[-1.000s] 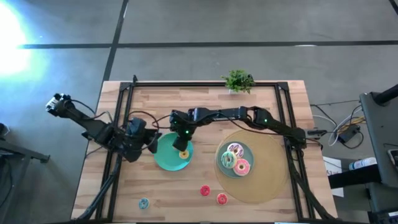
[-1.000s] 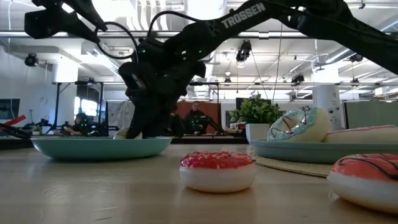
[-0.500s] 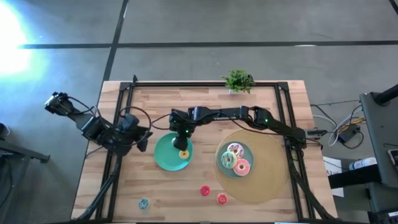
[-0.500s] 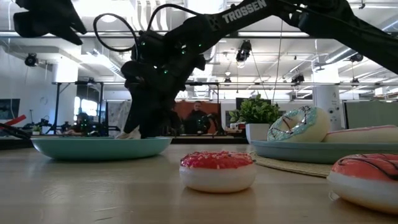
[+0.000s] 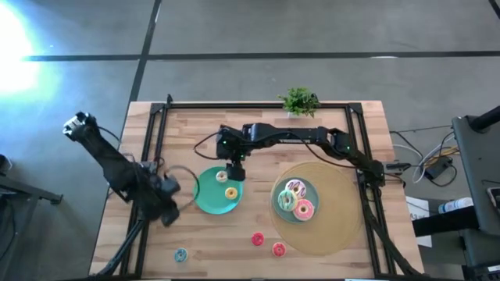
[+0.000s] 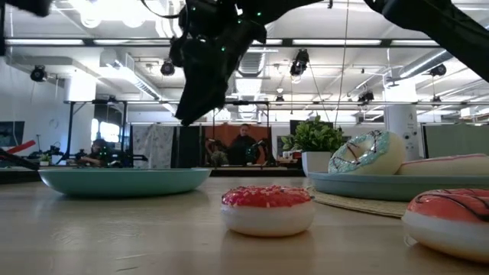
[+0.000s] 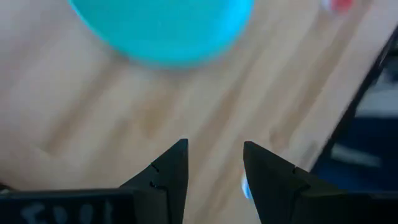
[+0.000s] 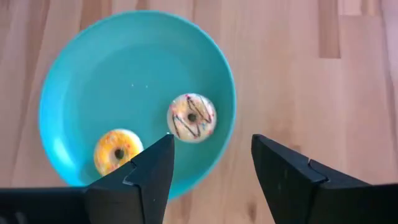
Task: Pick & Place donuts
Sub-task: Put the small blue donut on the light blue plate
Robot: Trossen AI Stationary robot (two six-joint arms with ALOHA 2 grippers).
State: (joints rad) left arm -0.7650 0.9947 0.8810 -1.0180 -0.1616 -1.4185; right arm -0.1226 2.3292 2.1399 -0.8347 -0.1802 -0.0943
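A teal plate (image 5: 205, 195) at mid-left holds a white donut with dark drizzle (image 8: 191, 117) and a yellow donut (image 8: 117, 149). My right gripper (image 5: 233, 166) hangs open above that plate's far part, touching nothing; in the low view it is high over the plate (image 6: 200, 84). My left gripper (image 5: 167, 211) is open over bare wood, left of the plate near the table's left edge. A second teal plate (image 5: 311, 189) at right carries three donuts. Two red donuts (image 5: 257, 240) (image 5: 278, 249) and a teal donut (image 5: 180, 254) lie on the wood near the front edge.
A round woven mat (image 5: 344, 211) lies under the right plate. A small potted plant (image 5: 299, 101) stands at the far edge. A black frame rail (image 5: 148, 156) runs along each side of the table. Bare wood lies between the plates and the loose donuts.
My right gripper has opened, let go of the white donut onto the left plate beside the yellow one, and risen clear. My left gripper has drawn back from the plate toward the table's left and near edges.
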